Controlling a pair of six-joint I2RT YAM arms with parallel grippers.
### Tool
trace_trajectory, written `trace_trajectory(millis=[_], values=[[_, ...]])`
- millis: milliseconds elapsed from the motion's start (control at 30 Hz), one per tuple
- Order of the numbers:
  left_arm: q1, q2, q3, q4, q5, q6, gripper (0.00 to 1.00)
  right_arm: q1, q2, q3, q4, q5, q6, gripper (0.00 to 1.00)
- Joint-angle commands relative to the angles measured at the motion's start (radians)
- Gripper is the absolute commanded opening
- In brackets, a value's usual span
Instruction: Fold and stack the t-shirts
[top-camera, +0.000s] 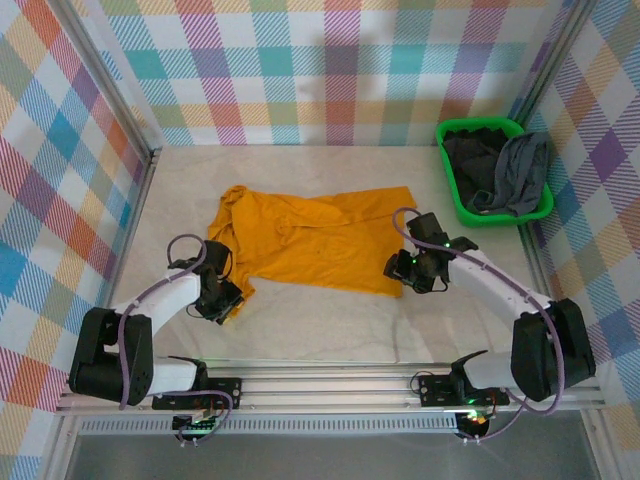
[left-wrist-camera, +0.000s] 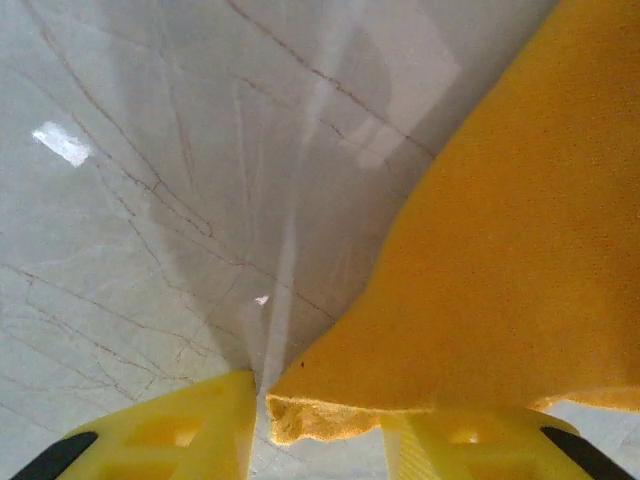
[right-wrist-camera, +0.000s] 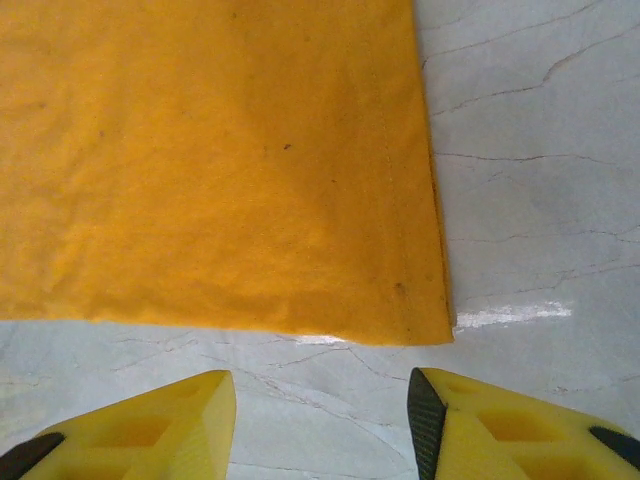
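Note:
The mustard-orange t-shirt (top-camera: 310, 240) lies spread across the middle of the table. My left gripper (top-camera: 225, 298) sits low at the shirt's near left corner. In the left wrist view that corner (left-wrist-camera: 500, 250) drapes over the right finger, and its folded edge bunches between the two yellow fingers of the left gripper (left-wrist-camera: 320, 400), which stand apart with a sliver of table beside the left one. My right gripper (top-camera: 403, 268) is at the shirt's near right corner. Seen from the right wrist, it (right-wrist-camera: 320, 385) is open over bare table, just short of the hem (right-wrist-camera: 200, 150). The grey t-shirt (top-camera: 520, 175) and the near-black one (top-camera: 475, 160) lie crumpled in the basket.
The bright green basket (top-camera: 449, 178) stands at the back right against the checked wall. Checked walls close in the table (top-camera: 330, 325) on three sides. Bare marble-look tabletop runs between the shirt's near edge and the arm bases.

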Motion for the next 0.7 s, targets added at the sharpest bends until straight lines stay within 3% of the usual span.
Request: trace_trajectory(millis=[0,300,667], values=[[-0.007,0.028,0.006,0.071,-0.037,0.041,0.36,-0.008,-0.031,0.008,-0.034,-0.014,0.001,0.50],[-0.007,-0.053,0.009,0.014,-0.106,0.064,0.00,-0.021,-0.037,-0.027,-0.048,0.028,0.089,0.52],[-0.007,-0.292,0.051,-0.162,-0.154,0.060,0.00,-0.020,0.137,-0.026,-0.006,0.019,0.220,0.49]])
